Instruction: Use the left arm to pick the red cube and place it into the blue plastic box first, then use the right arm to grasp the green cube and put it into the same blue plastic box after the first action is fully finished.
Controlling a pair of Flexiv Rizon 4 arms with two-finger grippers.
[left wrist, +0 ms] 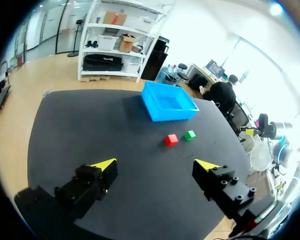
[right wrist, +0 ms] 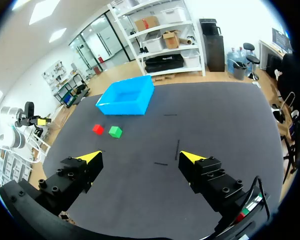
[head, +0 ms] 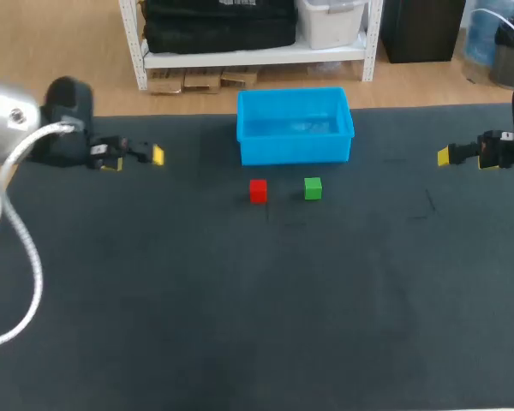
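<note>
A small red cube point(head: 258, 190) and a green cube point(head: 313, 188) sit side by side on the black mat, just in front of the blue plastic box point(head: 295, 125), which holds nothing. My left gripper point(head: 137, 156) hovers open at the far left of the table, well away from the cubes. Open as well, my right gripper point(head: 463, 156) hangs at the far right. From the left wrist, the red cube point(left wrist: 171, 140), green cube point(left wrist: 189, 135) and box point(left wrist: 168, 101) lie far ahead of the open gripper point(left wrist: 156, 164). The right wrist shows the red cube point(right wrist: 98, 129), green cube point(right wrist: 115, 131) and box point(right wrist: 126, 95) ahead of its gripper point(right wrist: 140, 157).
The black mat point(head: 240, 300) covers the whole tabletop. A white cable point(head: 26, 257) loops down from my left arm over the left side. Faint marks point(head: 428, 205) show on the mat at the right.
</note>
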